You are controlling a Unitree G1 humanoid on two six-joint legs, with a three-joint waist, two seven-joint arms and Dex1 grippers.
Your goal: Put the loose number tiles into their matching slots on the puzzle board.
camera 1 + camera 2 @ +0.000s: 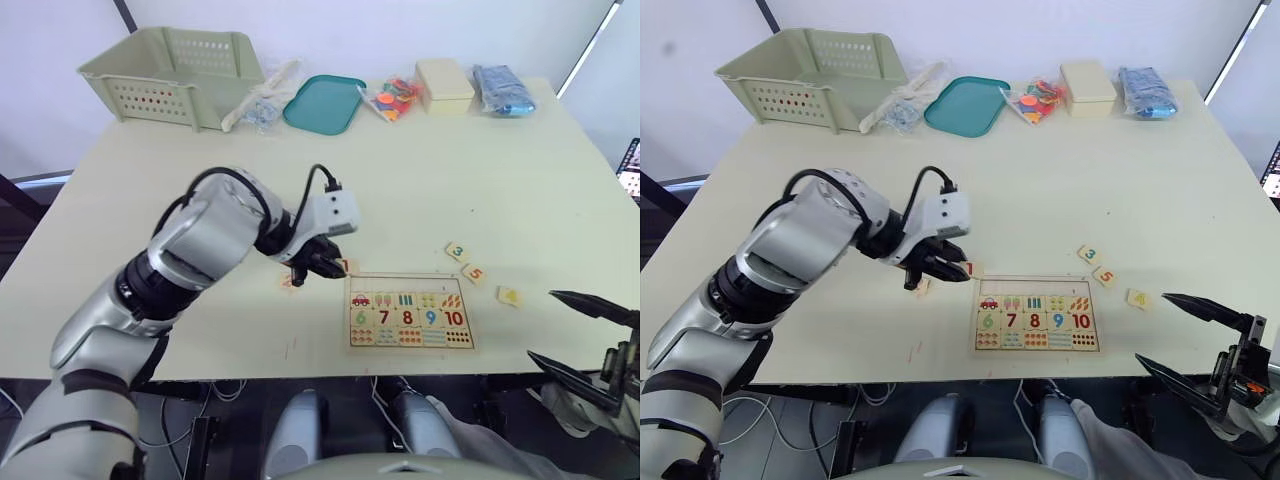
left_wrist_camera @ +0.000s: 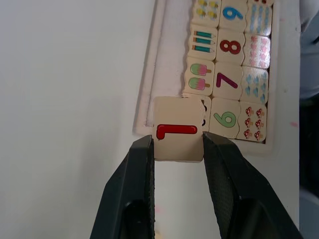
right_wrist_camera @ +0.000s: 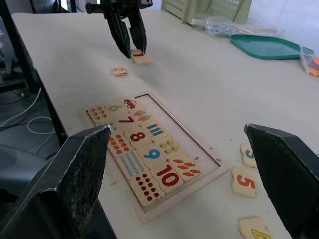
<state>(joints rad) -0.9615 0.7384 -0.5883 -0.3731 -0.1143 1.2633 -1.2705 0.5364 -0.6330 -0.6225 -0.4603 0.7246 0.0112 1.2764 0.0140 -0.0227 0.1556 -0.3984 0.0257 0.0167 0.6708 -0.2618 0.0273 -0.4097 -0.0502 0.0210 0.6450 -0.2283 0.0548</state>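
The puzzle board (image 1: 349, 312) lies near the table's front edge. Its rows of pictures and numbers 6 to 10 are filled, and the far row of slots (image 3: 182, 130) is bare. My left gripper (image 1: 325, 266) is shut on the red 1 tile (image 2: 179, 135), holding it just over the board's far left corner. The 2 tile (image 1: 922, 287) lies on the table left of the board. Right of the board lie the 3 tile (image 1: 456, 251), the 5 tile (image 1: 474, 272) and the 4 tile (image 1: 510, 296). My right gripper (image 1: 540, 325) stands open at the table's front right, holding nothing.
Along the far edge stand a green basket (image 1: 175, 75), a clear bag (image 1: 262, 103), a teal tray (image 1: 322, 102), a bag of coloured pieces (image 1: 392, 97), a cream box (image 1: 445, 83) and a blue packet (image 1: 503, 90).
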